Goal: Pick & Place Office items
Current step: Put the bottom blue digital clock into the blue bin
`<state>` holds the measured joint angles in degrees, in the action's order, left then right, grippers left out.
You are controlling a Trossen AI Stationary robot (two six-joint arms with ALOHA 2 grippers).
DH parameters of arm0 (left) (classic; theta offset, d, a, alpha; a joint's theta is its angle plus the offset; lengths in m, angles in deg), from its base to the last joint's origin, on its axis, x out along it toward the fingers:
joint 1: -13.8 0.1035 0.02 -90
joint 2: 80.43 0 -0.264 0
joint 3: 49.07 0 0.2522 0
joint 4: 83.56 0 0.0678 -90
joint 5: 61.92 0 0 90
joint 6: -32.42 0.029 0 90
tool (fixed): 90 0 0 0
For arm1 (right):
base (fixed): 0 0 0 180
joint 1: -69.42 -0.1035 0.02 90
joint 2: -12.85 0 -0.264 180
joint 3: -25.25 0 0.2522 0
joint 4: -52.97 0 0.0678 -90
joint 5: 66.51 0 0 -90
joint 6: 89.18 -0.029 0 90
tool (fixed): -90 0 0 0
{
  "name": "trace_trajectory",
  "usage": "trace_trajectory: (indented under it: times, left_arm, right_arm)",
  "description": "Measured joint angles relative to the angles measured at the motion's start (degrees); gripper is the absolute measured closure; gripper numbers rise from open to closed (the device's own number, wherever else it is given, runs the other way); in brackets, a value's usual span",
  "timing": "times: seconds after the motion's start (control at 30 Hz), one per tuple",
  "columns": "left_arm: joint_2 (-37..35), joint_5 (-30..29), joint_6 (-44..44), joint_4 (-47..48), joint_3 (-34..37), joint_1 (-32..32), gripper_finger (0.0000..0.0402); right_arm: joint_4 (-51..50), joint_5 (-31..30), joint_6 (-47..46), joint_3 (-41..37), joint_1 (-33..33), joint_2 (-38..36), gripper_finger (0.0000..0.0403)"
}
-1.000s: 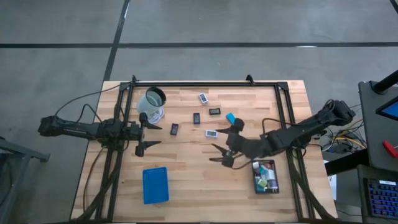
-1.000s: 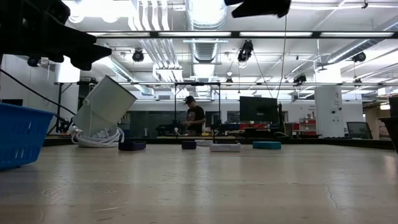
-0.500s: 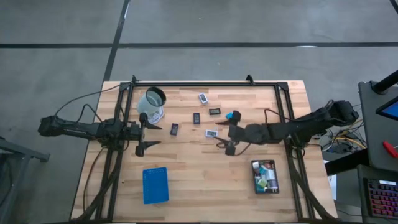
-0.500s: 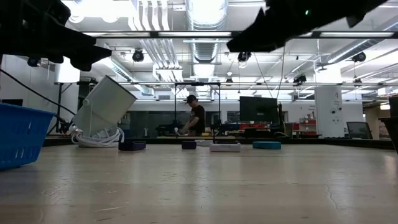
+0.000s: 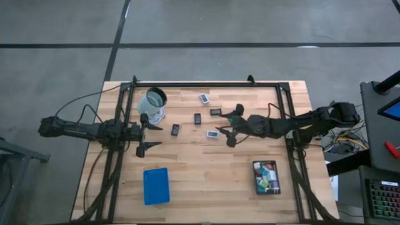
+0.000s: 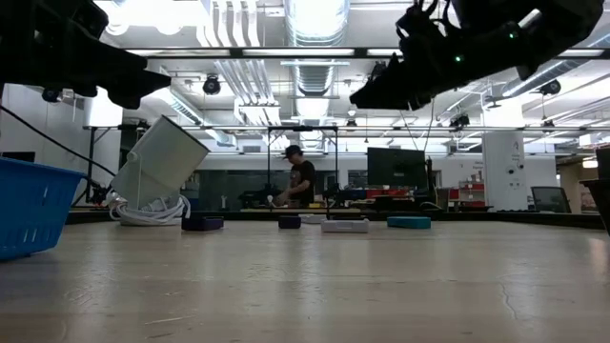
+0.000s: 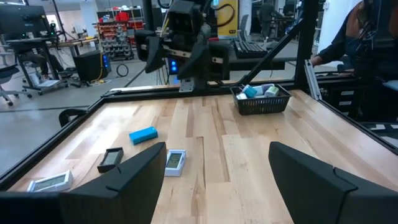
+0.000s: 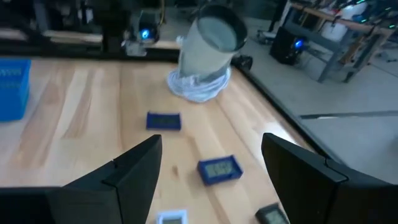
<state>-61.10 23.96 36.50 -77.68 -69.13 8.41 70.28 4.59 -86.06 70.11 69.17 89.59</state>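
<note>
Wooden tabletop [image 5: 187, 169] carries 6 loose office items: 1 white flat piece with a label face at the far side [image 5: 204, 98], 1 dark flat rectangle [image 5: 215, 112] near it, 2 small dark rectangles [image 5: 197, 119] [image 5: 175, 129] toward the middle, 1 white rectangle with a screen-like face [image 5: 213, 134], and 1 teal block [image 7: 143, 134], which the high view hides under the right arm. More pieces, teal, white and pink among them, too many and too small to count, sit heaped in 1 black tray [image 5: 267, 177] at the right near corner. 1 blue tray [image 5: 155, 185] stands near the front edge, and 1 whitish round container [image 5: 152, 104] lies tilted by a coil of white cable at the far left.

2 arms are in view. Right gripper [image 5: 229, 129] hangs above the table just beside the white screen-faced rectangle, fingers spread apart, holding nothing. Left gripper [image 5: 148, 132] waits at the left edge near the container, fingers also wide apart and empty.
</note>
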Motion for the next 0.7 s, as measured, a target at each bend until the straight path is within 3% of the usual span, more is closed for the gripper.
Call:
trace_trajectory:
  times: [0.7]
  left_arm:
    - [0.0, 0.0, 0.0, 0.0, 0.0, 0.0, 0.0112]
  right_arm:
    - [-0.5, 2.5, -0.1, 1.3, 0.0, -0.1, 0.0129]
